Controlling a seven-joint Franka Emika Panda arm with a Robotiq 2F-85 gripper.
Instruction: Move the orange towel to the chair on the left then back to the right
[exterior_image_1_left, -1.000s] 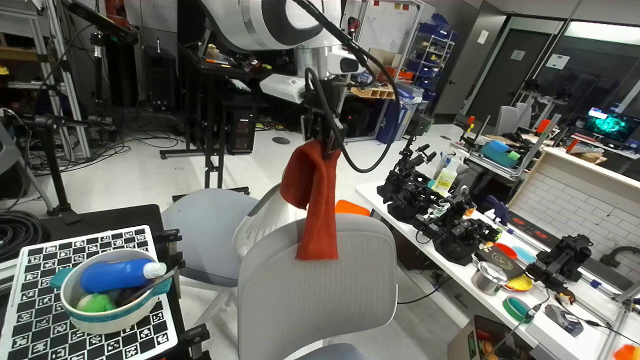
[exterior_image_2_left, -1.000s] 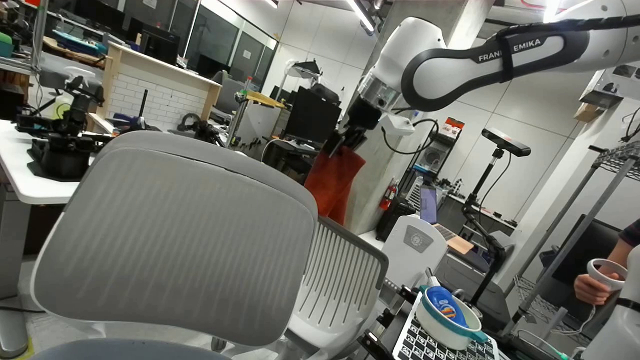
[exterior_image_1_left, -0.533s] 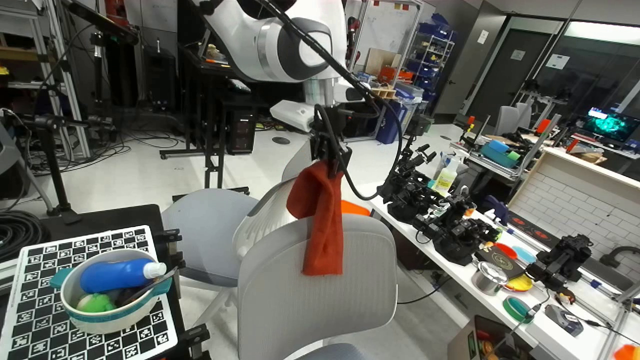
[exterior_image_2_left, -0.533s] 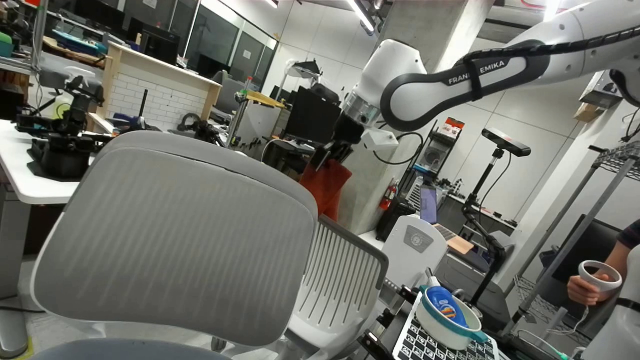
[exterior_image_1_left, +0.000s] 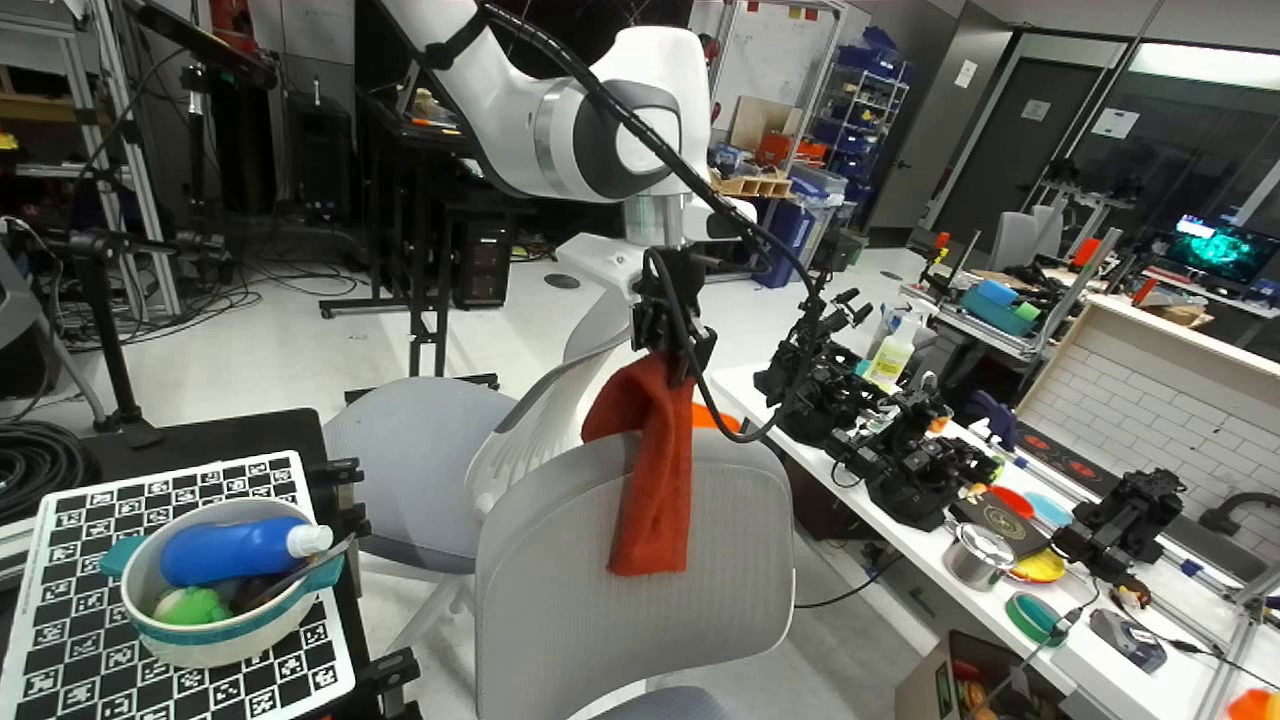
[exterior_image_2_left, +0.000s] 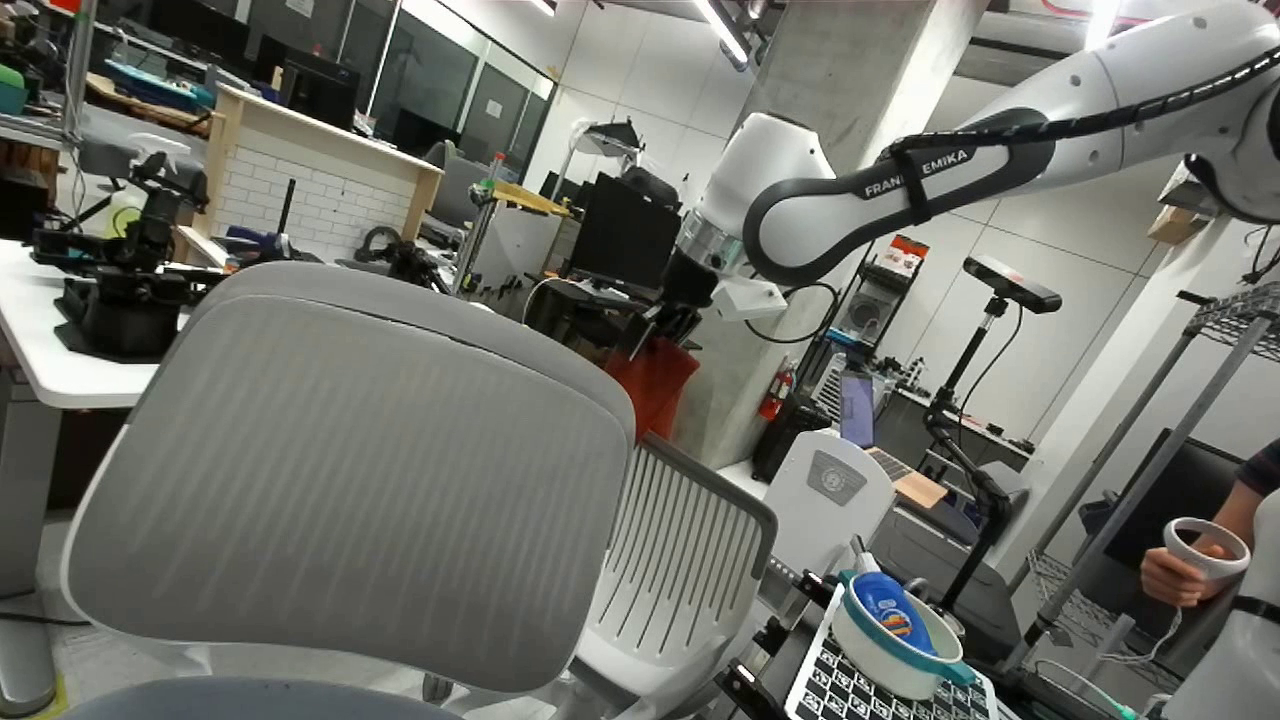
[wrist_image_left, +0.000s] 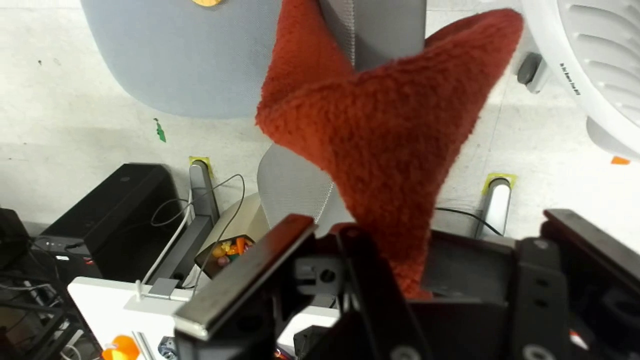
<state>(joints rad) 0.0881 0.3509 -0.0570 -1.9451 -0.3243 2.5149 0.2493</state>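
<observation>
One hand (exterior_image_1_left: 668, 360) pinches the orange towel (exterior_image_1_left: 653, 490), its long end hanging before the near chair (exterior_image_1_left: 640, 622) in an exterior view.

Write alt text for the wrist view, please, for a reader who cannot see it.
A fuzzy orange towel fills the center, held in the gripper at the bottom. Beyond it show a gray chair and, lower left, a white table.

In an exterior view, the towel (exterior_image_1_left: 655, 495) hangs below the gripper (exterior_image_1_left: 668, 365), one part before the back of the near chair (exterior_image_1_left: 620, 620), another behind its top edge. A second chair (exterior_image_1_left: 420, 460) stands behind to the left. Further left, a bottle (exterior_image_1_left: 228, 551) lies in a pot (exterior_image_1_left: 212, 648) on a board (exterior_image_1_left: 80, 575); to the right stands a table (exterior_image_1_left: 1150, 690)
</observation>
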